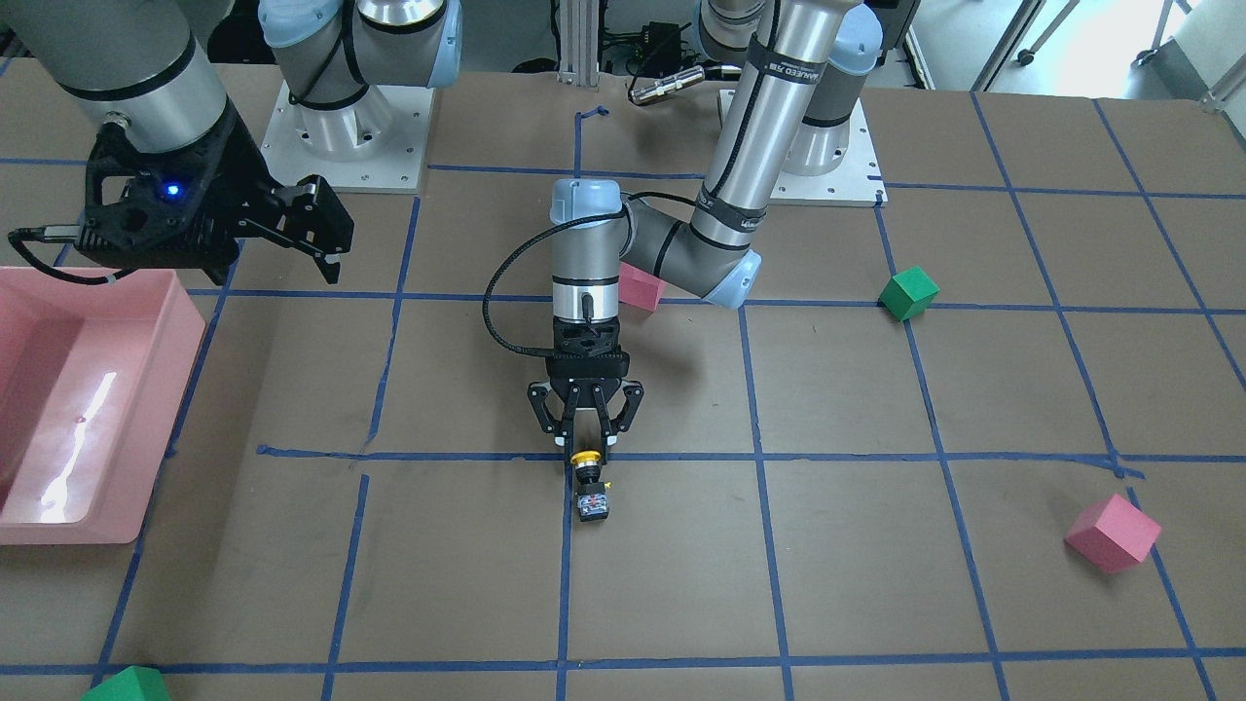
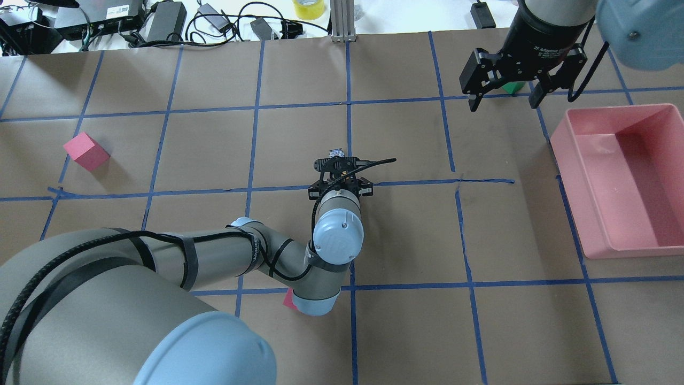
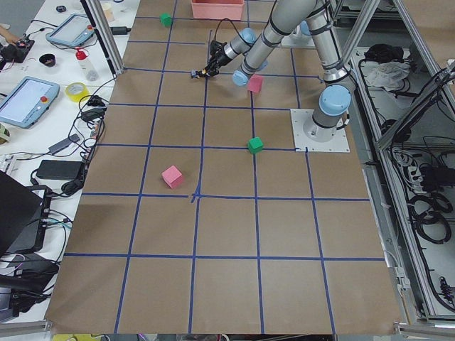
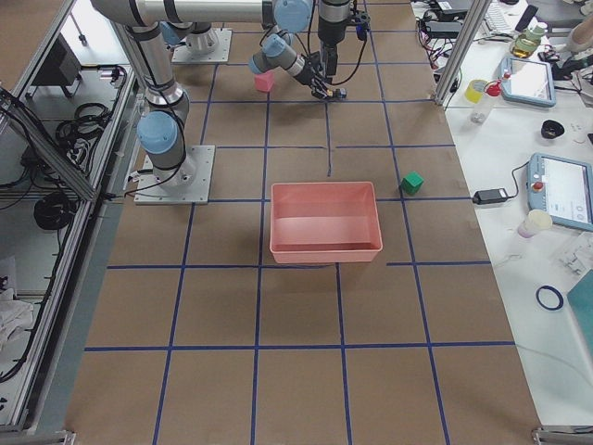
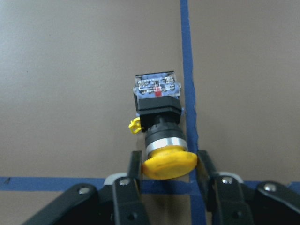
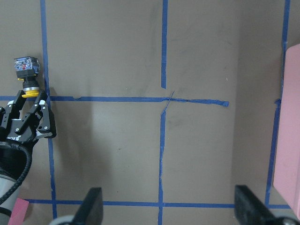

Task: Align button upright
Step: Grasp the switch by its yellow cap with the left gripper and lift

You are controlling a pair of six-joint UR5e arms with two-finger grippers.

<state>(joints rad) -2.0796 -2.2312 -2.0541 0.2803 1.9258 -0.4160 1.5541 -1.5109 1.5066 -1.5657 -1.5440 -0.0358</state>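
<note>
While the left gripper points down at the middle of the table, the front-facing view shows the button lying on its side just beside a blue tape line. Its yellow cap is at 12 o'clock under the gripper and its block base at 6 o'clock. From the button, a green cube sits well apart at 2 o'clock, a pink cube at 3 o'clock and a pink bin at 9 o'clock. Seen from overhead, the left gripper covers nearly all of the button. Only a sliver of the base shows at its 12 o'clock edge. The right gripper hangs well apart at 2 o'clock, beside the bin's far corner, its fingers spread wide with nothing between them. Through the left wrist camera, the two fingers flank the yellow cap and press on it from 3 and 9 o'clock. The black neck and the silver-topped base stretch toward 12 o'clock, and the tape line touches the button's right side. Through the right wrist camera, the button and the left gripper appear at 10 o'clock, and the right fingertips stand far apart along the bottom edge.
</note>
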